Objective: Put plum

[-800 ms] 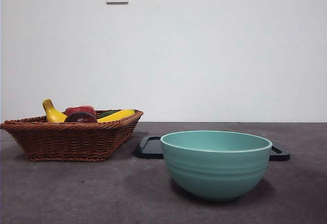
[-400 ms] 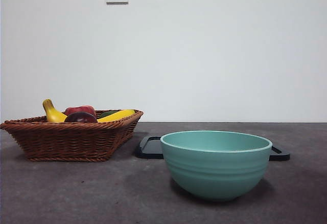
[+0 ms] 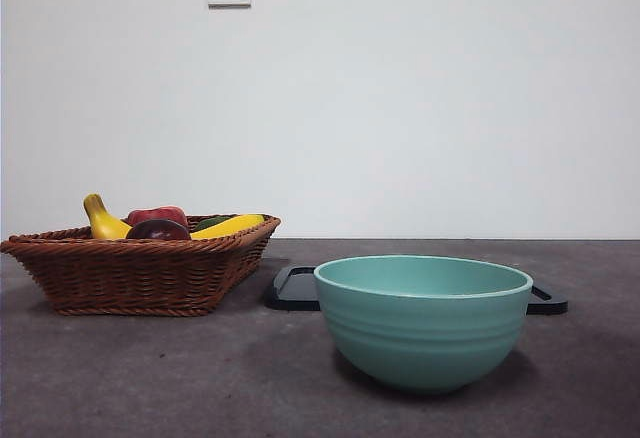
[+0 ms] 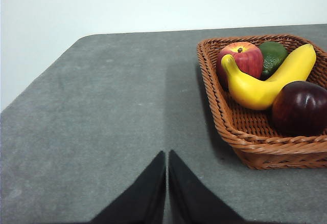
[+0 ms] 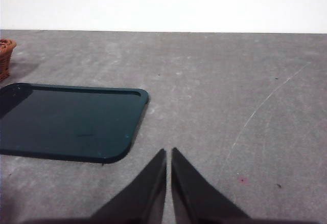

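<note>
Left gripper (image 4: 167, 183): your jaws are pressed together, holding nothing, above bare table (image 4: 102, 111) near the basket.
Right gripper (image 5: 168, 180): your jaws meet tip to tip, empty, beside the dark tray (image 5: 66, 121).
Change: you see nothing moved since the earlier front frames.
Basket (image 3: 140, 268): wicker, left of the teal bowl (image 3: 423, 323).
Banana (image 4: 265, 81): lies across the basket, touching the red apple (image 4: 245, 60).
Plum (image 4: 300, 107): rests in the basket, just beside the banana.
</note>
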